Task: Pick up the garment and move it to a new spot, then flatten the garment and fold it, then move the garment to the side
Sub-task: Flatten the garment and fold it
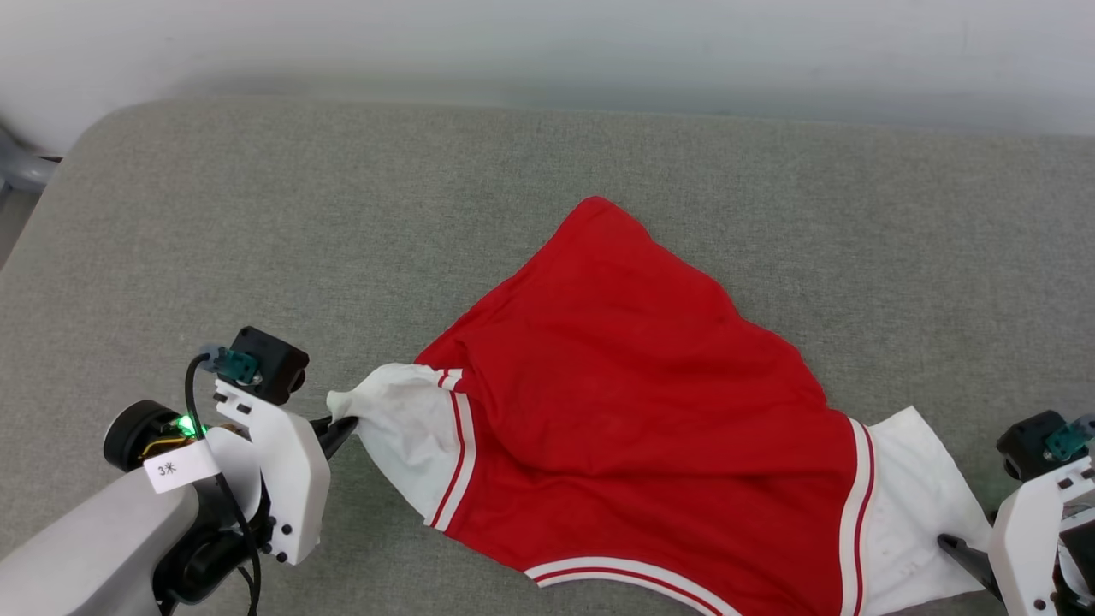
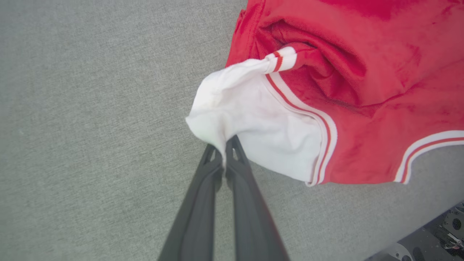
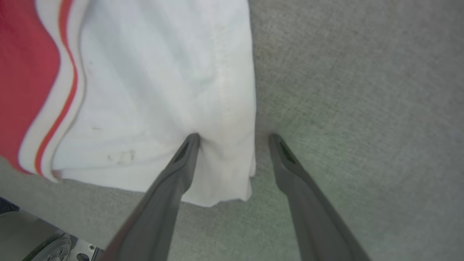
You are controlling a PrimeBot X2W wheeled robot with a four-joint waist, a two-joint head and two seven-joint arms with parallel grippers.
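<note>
On the grey fabric surface (image 1: 257, 214) the garment (image 1: 633, 385) lies spread out but rumpled, reaching from the middle of the head view down to its near edge, with one red corner pointing toward the pale wall (image 1: 547, 43). Its upward face is plain red with no lettering showing, and soft folds run across it. Both short sleeves are white, each joined to the red body by a white band with red stripes, and a curved striped band (image 1: 599, 569) edges the cloth nearest the robot. The left gripper (image 2: 224, 156) sits at the tip of the sleeve on the robot's left (image 2: 261, 119); its dark fingers (image 2: 203, 203) are pressed together with a bunched pinch of white cloth caught between them, and the sleeve is drawn out to a point. The right gripper (image 3: 233, 136) stands spread wide at the other sleeve (image 3: 163, 72), gripping nothing: one finger (image 3: 170, 181) presses its tip onto the white cloth, and the other (image 3: 301, 181) rests on the bare grey fabric just beside the sleeve's edge.
</note>
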